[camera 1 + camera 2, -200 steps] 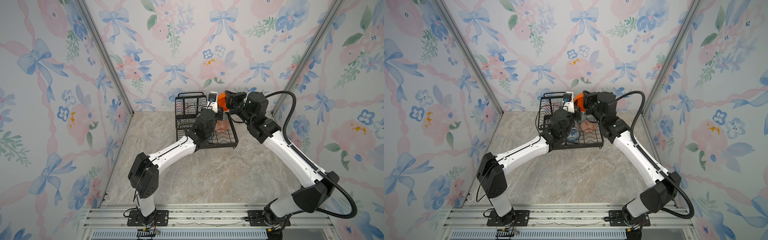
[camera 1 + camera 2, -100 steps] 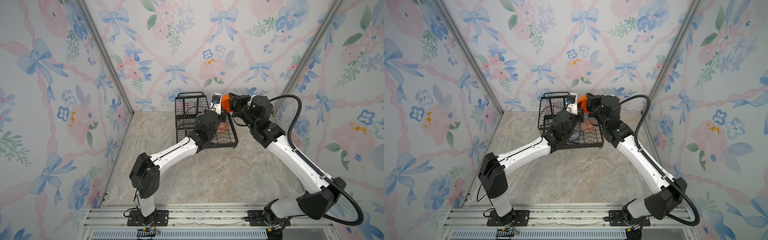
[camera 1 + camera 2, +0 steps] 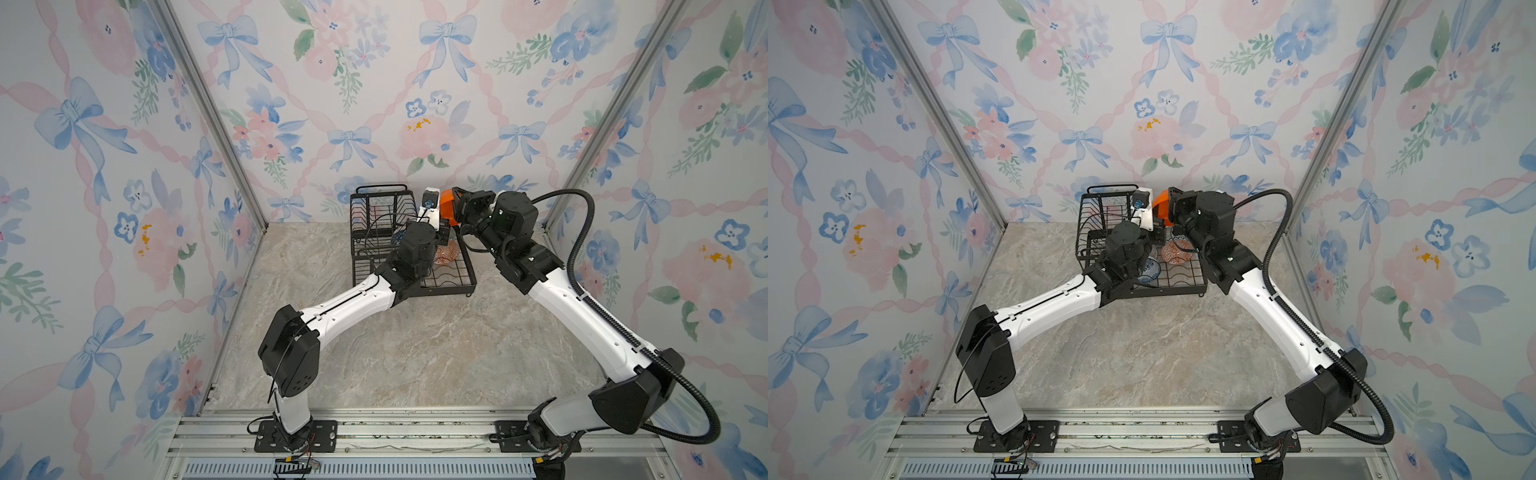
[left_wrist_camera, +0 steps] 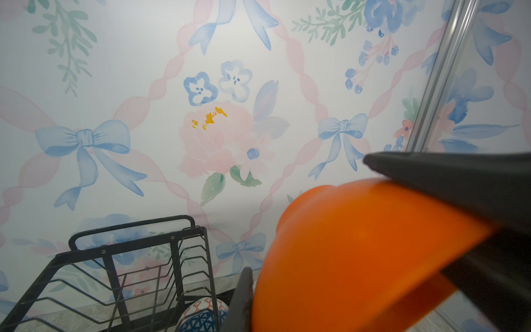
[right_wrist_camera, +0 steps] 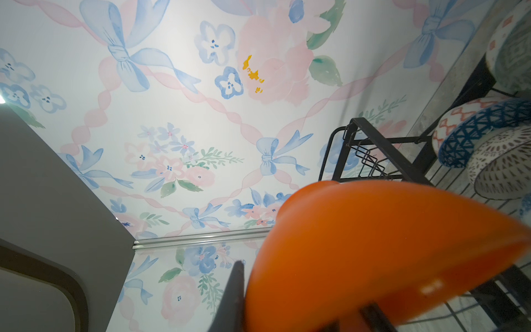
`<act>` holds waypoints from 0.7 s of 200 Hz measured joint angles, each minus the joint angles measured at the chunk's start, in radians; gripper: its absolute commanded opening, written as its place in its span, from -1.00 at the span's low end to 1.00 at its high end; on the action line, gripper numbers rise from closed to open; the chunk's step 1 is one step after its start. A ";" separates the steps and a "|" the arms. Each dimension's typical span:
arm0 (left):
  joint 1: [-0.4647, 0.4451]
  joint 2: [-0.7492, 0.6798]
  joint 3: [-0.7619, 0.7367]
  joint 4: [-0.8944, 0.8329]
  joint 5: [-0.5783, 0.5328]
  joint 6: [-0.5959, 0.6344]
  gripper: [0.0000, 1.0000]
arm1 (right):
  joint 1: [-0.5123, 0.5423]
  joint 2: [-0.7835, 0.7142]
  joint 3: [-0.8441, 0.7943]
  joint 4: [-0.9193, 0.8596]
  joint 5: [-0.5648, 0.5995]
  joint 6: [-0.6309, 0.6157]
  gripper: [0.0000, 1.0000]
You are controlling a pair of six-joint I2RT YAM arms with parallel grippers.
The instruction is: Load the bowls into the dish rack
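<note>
In both top views the plain glossy orange bowl (image 3: 448,203) hangs lifted near the far right corner of the black wire two-tier dish rack (image 3: 376,216), pinched by the right tool, with the left tool right beside it. Below it, the orange-white patterned bowl (image 3: 1177,252) and the blue-white floral bowl (image 3: 1151,272) lie on the lower tray. A slip here would probably drop glazed ware onto glazed ware, or send the bowl off the tray onto the marble-look bench (image 3: 415,353).

In the left wrist view, the left tool (image 4: 243,297) shows one finger just beside the orange bowl's outer wall, though I cannot tell whether it touches or grips the wall. The other finger does not show. A push from this tool could lever the bowl out of the right tool's grip.

In the right wrist view, the right tool is clamped on the rim alone. That is a thin hold on a slick, curved wall, so the bowl may swivel. The dark-blue geometric bowl (image 5: 471,135) and its neighbours crowd the tray, so there is little free room to set this one down. The two arms are also close enough to knock each other.
</note>
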 measured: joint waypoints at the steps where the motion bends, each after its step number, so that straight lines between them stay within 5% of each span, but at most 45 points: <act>1: 0.000 0.000 0.000 -0.001 0.000 0.001 -0.75 | 0.000 0.000 0.000 0.001 0.000 0.000 -1.00; 140: 0.007 -0.094 -0.036 -0.044 -0.034 0.016 -0.31 | -0.003 0.162 0.036 0.068 -0.023 -0.020 -1.00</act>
